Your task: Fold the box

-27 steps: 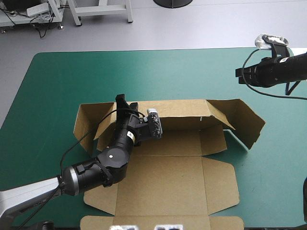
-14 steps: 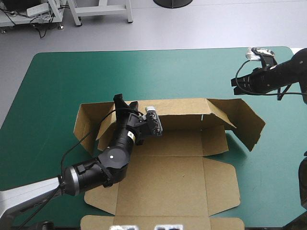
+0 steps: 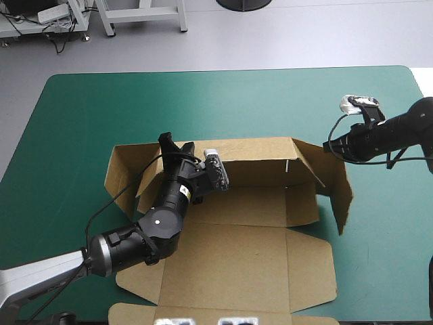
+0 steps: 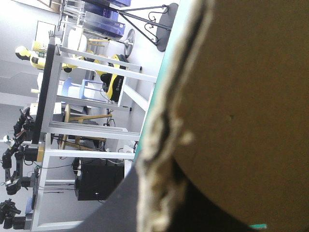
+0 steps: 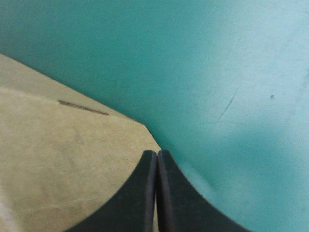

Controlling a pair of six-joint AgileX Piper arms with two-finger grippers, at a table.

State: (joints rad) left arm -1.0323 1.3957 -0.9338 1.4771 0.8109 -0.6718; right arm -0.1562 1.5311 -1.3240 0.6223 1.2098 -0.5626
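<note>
High view: L fingers (image 3: 172, 146) clamped on box (image 3: 243, 264) back wall; R fingers (image 3: 333, 145) together, tip at upright right flap's edge

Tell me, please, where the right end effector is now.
High view: at the right side of the table, the right end effector, fingers shut, sits at the far right corner of the brown box.

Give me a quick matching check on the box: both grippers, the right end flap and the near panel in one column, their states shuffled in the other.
1. left gripper
2. right gripper
3. right end flap
4. near panel

A. lies flat
B. jaws shut, empty
C. stands raised
D. jaws clamped on the far wall

Pairs: 1-D, 2-B, 3-C, 4-A.
</note>
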